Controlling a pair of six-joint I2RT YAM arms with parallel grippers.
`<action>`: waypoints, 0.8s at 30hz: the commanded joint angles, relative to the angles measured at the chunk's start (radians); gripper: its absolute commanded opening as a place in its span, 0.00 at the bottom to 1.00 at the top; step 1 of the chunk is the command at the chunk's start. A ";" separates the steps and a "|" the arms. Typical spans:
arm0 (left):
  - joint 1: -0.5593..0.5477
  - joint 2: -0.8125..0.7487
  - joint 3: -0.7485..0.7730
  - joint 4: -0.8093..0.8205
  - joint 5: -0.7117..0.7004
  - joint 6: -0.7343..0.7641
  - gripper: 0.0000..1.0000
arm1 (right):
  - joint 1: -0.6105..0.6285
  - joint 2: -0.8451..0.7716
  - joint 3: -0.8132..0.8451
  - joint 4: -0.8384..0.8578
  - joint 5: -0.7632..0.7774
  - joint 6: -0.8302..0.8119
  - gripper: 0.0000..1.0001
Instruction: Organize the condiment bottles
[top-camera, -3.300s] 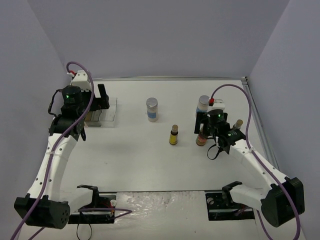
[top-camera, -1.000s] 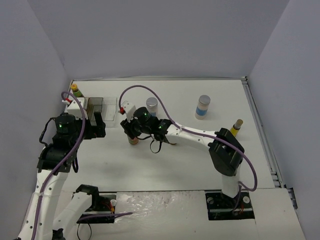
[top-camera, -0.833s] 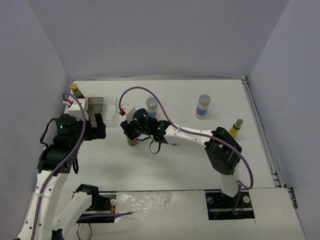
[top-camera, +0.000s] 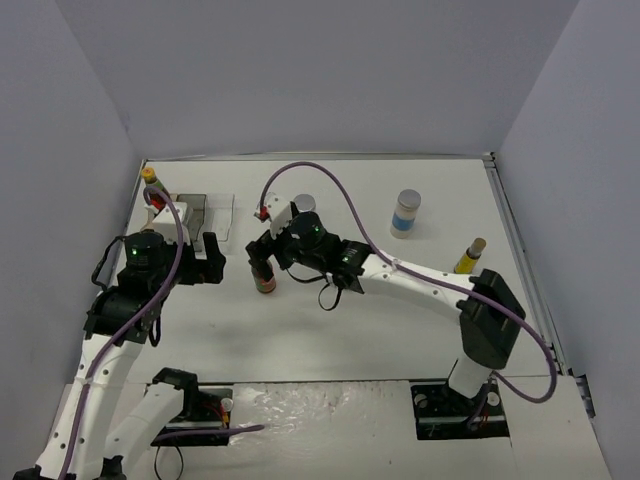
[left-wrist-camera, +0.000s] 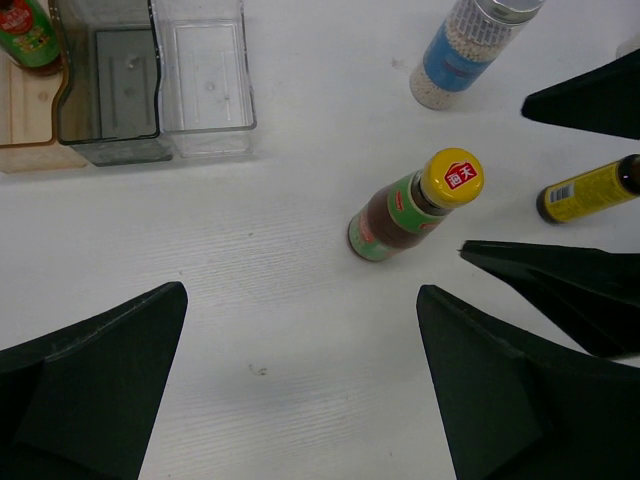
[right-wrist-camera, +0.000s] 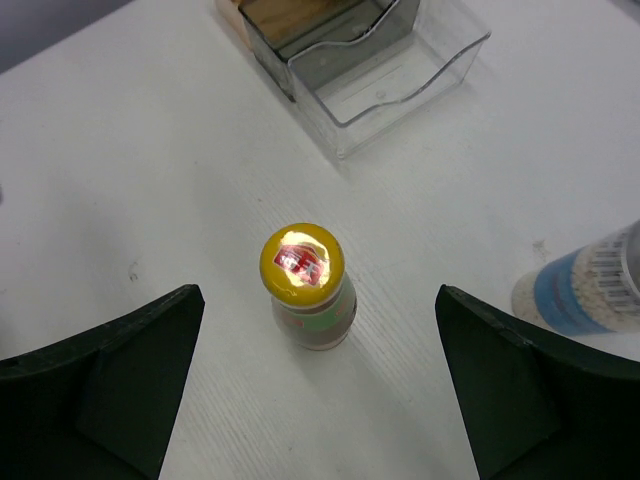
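Observation:
A slim dark bottle (top-camera: 265, 283) with a yellow cap and green label stands free on the table. In the right wrist view it (right-wrist-camera: 305, 290) is between the wide-open fingers of my right gripper (right-wrist-camera: 318, 292), untouched. My right gripper (top-camera: 263, 252) hovers just behind it. My left gripper (top-camera: 215, 258) is open and empty to its left; the bottle (left-wrist-camera: 410, 212) shows ahead of my left gripper (left-wrist-camera: 300, 292). A second yellow-capped bottle (top-camera: 148, 176) stands in the rack's left end (left-wrist-camera: 25, 35). A blue-banded jar (left-wrist-camera: 470, 48) and a tiny yellow-labelled bottle (left-wrist-camera: 590, 188) are beyond.
The clear compartment rack (top-camera: 205, 212) sits at the back left, its two right compartments holding nothing (left-wrist-camera: 200, 75). A second blue-banded jar (top-camera: 405, 213) stands right of centre. A small yellow bottle with a tan cap (top-camera: 468, 257) stands near the right edge.
My right arm carried the bottle from the right side to left of centre, set it down, opened and pulled back a little. My left gripper moved toward the front of the table.

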 joint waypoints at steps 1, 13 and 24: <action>-0.014 0.031 0.006 0.117 0.069 -0.030 0.97 | -0.002 -0.231 -0.091 -0.009 0.108 -0.008 1.00; -0.128 0.122 -0.118 0.412 0.044 -0.116 0.97 | -0.134 -0.593 -0.310 -0.114 0.244 0.040 1.00; -0.291 0.244 -0.220 0.656 -0.179 -0.053 0.97 | -0.183 -0.681 -0.373 -0.130 0.279 0.069 1.00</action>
